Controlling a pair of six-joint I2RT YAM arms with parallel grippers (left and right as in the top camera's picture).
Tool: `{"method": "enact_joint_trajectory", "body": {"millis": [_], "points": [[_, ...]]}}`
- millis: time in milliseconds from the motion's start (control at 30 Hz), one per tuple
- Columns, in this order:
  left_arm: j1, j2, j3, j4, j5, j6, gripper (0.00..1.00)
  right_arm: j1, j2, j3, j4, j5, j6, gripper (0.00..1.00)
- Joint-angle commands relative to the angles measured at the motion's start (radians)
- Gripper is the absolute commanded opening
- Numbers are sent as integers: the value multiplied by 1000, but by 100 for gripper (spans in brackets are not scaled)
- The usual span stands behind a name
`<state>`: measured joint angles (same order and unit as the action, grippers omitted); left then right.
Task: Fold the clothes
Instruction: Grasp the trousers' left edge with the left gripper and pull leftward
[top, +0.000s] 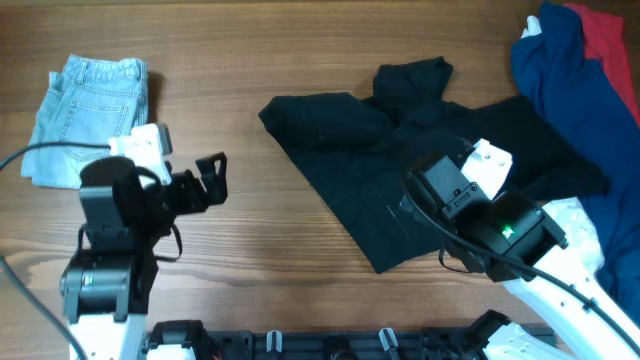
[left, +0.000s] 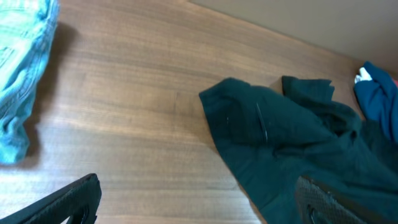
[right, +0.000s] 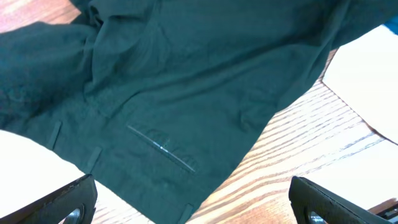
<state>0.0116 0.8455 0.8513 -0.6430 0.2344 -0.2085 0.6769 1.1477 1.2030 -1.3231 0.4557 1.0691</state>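
Hovering spread and empty, the right gripper (right: 193, 185) is seen high over the black garment (top: 340, 170), which lies crumpled between the middle and right edge of the table (top: 250, 60). The left gripper (top: 216, 178), likewise spread, is well apart from it, toward the left edge. Limp, light cloth is judged best pinched at a hem corner.

A brown wood-grain surface (top: 300, 250) fills the view, its grain running left to right. A black rail (top: 330, 345) with small clips runs along its near edge. A plain beige wall (left: 323, 18) stands beyond the far edge.
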Motion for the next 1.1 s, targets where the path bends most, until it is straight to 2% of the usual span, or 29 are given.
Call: {"method": "enact_joint_trajectory", "body": {"millis": [0, 333, 567, 700, 733, 800, 867, 900, 933, 1067], "points": [[-37, 121, 19, 83, 12, -10, 100, -4, -12, 1, 2, -33, -23, 100], [-178, 639, 19, 602, 12, -10, 100, -4, -12, 1, 2, -39, -23, 100], [-218, 874, 19, 782, 12, -9, 100, -4, -12, 1, 2, -39, -23, 100], [-228, 938, 19, 854, 13, -9, 100, -4, -12, 1, 2, -39, -22, 100], [-230, 943, 19, 864, 13, -9, 97, -4, -12, 1, 2, -39, -22, 100], [-235, 944, 19, 880, 13, -9, 84, -4, -12, 1, 2, -39, -22, 100], [-240, 944, 19, 891, 13, -9, 59, -4, -12, 1, 2, -39, -22, 100], [-241, 944, 19, 890, 13, -9, 26, -4, -12, 1, 2, -39, -22, 100], [-241, 944, 19, 885, 13, -9, 6, -4, -12, 1, 2, -39, -22, 100], [-236, 930, 19, 853, 12, -9, 4, -4, -12, 1, 2, -39, -22, 100]]}}
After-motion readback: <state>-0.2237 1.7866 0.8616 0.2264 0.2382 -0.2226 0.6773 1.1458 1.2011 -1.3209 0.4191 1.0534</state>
